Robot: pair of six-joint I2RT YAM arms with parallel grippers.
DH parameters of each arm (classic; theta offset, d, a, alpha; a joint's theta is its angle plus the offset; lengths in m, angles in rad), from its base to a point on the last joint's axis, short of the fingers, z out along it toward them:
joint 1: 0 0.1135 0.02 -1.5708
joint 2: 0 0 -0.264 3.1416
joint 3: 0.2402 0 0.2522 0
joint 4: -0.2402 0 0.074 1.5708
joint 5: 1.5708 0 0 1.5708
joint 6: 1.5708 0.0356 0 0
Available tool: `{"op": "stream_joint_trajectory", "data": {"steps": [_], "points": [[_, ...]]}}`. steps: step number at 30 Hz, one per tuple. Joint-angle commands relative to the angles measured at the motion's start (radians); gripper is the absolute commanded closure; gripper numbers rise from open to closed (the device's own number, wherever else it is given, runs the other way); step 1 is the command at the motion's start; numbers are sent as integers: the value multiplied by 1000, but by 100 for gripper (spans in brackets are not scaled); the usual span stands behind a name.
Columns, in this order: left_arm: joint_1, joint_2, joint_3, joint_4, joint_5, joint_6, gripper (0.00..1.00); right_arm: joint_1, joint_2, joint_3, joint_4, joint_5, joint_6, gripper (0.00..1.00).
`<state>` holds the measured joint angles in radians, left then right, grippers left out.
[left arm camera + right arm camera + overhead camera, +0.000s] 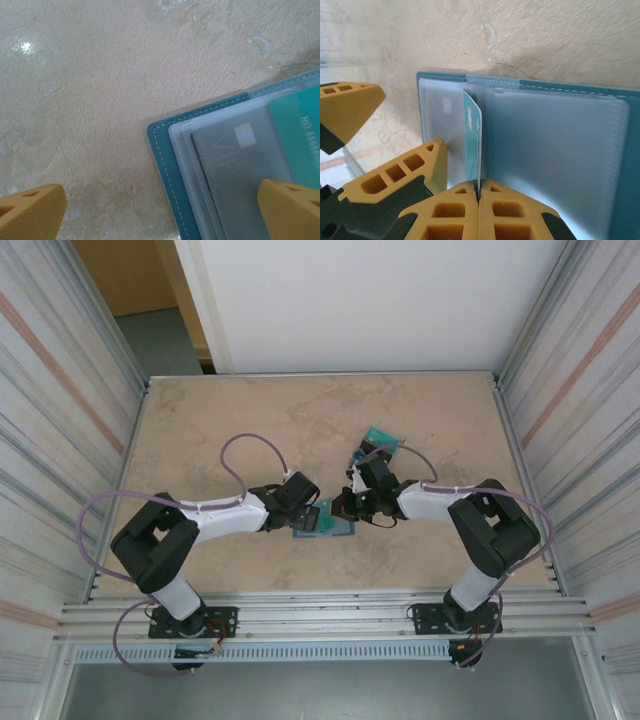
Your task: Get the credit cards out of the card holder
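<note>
Left arm (pixel 215 515) and right arm (pixel 425 500): each is built of white tubular links set between bulky black joint housings, and each rises from a dark, flat base plate (pixel 195 623). A thin purple cable (pixel 240 445) runs in loose loops outside each arm. Left gripper (pixel 160 212) and right gripper (pixel 479 194): the fingers (pixel 35 207) are orange-yellow plastic wedges with a finely ribbed surface. Those of the right gripper show rectangular hollow cells along their sides and sit in black mounts.
</note>
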<state>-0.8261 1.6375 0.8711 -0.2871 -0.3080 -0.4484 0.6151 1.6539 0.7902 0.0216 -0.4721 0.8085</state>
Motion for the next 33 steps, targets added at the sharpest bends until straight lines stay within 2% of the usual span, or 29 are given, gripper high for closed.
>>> {"op": "stream_joint_trajectory", "data": {"steps": [1, 12, 18, 33], "points": [[-5, -21, -17, -37, -29, 1, 1, -6, -53, 43, -196, 120, -98, 100], [2, -43, -5, -35, -85, 54, 1, -17, -140, 201, -484, 293, -309, 100], [17, -53, -10, 13, -91, 100, 1, -46, -169, 335, -598, 383, -488, 100], [30, -168, -14, 49, -56, 130, 1, -215, -119, 551, -616, 400, -944, 100]]}}
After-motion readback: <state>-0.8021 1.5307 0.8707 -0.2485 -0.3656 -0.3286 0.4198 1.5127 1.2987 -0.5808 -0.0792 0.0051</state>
